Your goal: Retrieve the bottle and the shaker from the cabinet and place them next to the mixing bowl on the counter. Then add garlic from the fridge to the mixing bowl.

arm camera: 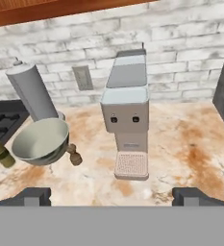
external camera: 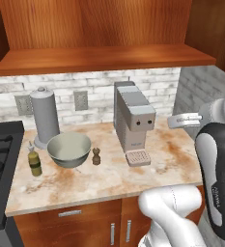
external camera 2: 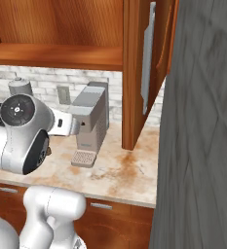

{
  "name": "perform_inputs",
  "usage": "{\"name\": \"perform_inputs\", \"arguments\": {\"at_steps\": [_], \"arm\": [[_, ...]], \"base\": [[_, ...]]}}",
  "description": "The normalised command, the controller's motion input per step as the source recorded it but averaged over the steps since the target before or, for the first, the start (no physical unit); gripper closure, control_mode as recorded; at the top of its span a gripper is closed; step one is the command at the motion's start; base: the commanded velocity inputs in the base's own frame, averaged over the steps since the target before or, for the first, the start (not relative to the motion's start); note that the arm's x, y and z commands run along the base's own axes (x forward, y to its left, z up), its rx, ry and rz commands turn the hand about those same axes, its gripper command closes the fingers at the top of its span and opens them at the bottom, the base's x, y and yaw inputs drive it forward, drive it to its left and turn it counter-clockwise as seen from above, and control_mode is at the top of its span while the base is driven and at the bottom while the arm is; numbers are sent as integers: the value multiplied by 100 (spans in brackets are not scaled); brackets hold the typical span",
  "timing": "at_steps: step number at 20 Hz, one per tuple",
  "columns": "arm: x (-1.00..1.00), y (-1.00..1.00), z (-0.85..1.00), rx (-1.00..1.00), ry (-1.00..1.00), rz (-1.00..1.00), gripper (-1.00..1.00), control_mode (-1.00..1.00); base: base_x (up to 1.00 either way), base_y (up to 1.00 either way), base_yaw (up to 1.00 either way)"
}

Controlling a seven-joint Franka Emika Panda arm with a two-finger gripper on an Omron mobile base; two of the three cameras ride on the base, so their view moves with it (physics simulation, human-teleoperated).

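Already the olive-green glass bottle and the small brown wooden shaker stand on the marble-patterned table, one on each side of the pale grey-green mixing bowl and just beside it. So the cabinet part looks finished, and the garlic from the fridge is what remains; no garlic can be seen.

The gripper hangs above the table with its jaws spread wide and nothing between them, facing the grey boxy coffee machine and the grey cylindrical paper-towel holder.

To do the next step well, I would pull the arm back high and clear of the coffee machine before the base drives, so nothing beside the bowl gets knocked. The tall grey panel at the right may be the fridge, though I cannot tell. Keeping the jaws apart suits a small, rounded garlic bulb.
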Motion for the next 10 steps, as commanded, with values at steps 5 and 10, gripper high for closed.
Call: {"name": "perform_inputs", "arguments": {"at_steps": [5,10], "arm": [[0,0,0,0,0,0,-100,-100],[-4,0,0,0,0,0,-100,100]], "base": [[0,0,0],[-7,0,0]]}}
